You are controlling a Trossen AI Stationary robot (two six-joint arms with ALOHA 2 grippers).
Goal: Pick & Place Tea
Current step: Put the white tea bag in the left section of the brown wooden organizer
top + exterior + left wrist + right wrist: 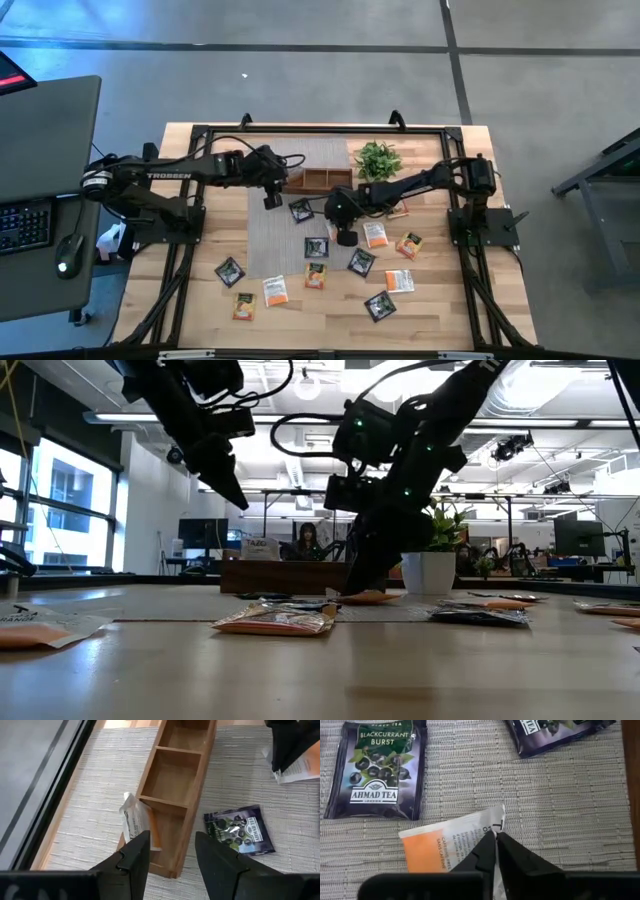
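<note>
Several tea sachets, black and orange, lie about the grey woven mat [275, 235] and the wooden tabletop. My right gripper [495, 840] is down on the mat, shut on a white-and-orange sachet [445, 845]; a black sachet [375, 767] lies just beyond it. My left gripper [172, 857] hangs open above the near end of the wooden tray [175, 785], holding nothing. In that end compartment a white-and-orange sachet [135, 822] stands on edge, leaning against the tray wall. In the high view the right gripper [340, 225] is in front of the tray [320, 178]. My right gripper pinches the white-and-orange sachet at its white end, near a corner [476, 827], between its two fingertips. The fingers come from above, slanting down. The rest of the sachet lies flat on the woven mat.
A small potted plant [378, 158] stands just right of the tray. Another black sachet [239, 830] lies on the mat beside the tray. More sachets are scattered toward the near edge [316, 275]. A desk with a keyboard and mouse [40, 220] stands left of the table.
</note>
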